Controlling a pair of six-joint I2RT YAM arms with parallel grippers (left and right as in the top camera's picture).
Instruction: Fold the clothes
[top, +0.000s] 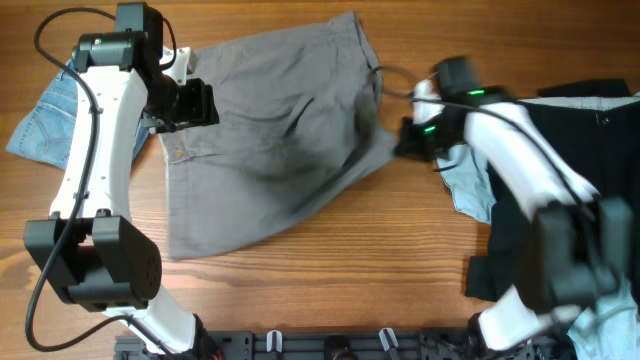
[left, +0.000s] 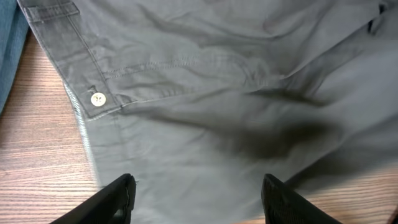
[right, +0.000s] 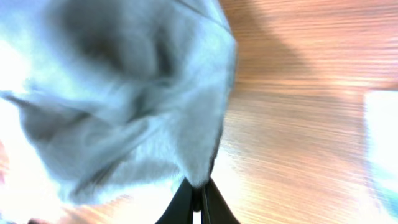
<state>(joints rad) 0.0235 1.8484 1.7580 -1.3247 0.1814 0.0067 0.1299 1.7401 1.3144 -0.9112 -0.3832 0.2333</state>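
Pinched in my right gripper (right: 198, 202), jaws closed to a slit, is an edge of the grey shorts (right: 124, 93), the cloth bunching up and away from the fingertips, all blurred. From overhead I see that grip sits at the shorts' right corner, with the garment spread across the wooden table (top: 330, 290) to its left. My left gripper (left: 198, 196) hangs with fingers wide apart over the shorts' left side, near the waistband button (left: 97, 99), holding nothing. Beyond the left arm lie light-blue denim shorts (top: 45, 125); black garments (top: 570, 150) lie heaped under the right arm.
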